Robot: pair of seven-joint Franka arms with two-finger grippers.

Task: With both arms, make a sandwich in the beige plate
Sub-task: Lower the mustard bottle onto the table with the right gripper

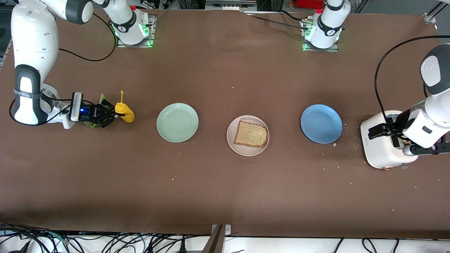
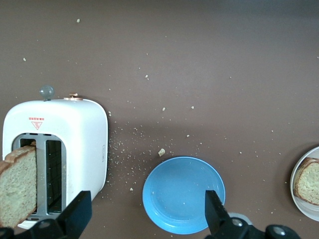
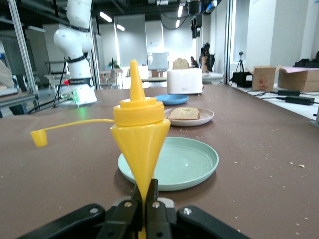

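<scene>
The beige plate (image 1: 246, 151) sits mid-table with one speckled brown bread slice (image 1: 251, 134) on it. Another slice (image 2: 19, 184) stands in a slot of the white toaster (image 1: 381, 151) at the left arm's end. Above the toaster and the blue plate hangs my left gripper (image 2: 147, 211), open and holding nothing. At the right arm's end my right gripper (image 1: 111, 116) is low over the table, shut on the pinched lower end of a yellow squeeze bottle (image 3: 139, 129). Green lettuce (image 1: 92, 124) lies on the table under that gripper, mostly hidden.
A mint-green plate (image 1: 177, 122) lies between the yellow bottle and the beige plate. A blue plate (image 1: 321, 123) lies between the beige plate and the toaster. Crumbs are scattered around the toaster. The bottle's cap (image 3: 39, 138) dangles on its tether.
</scene>
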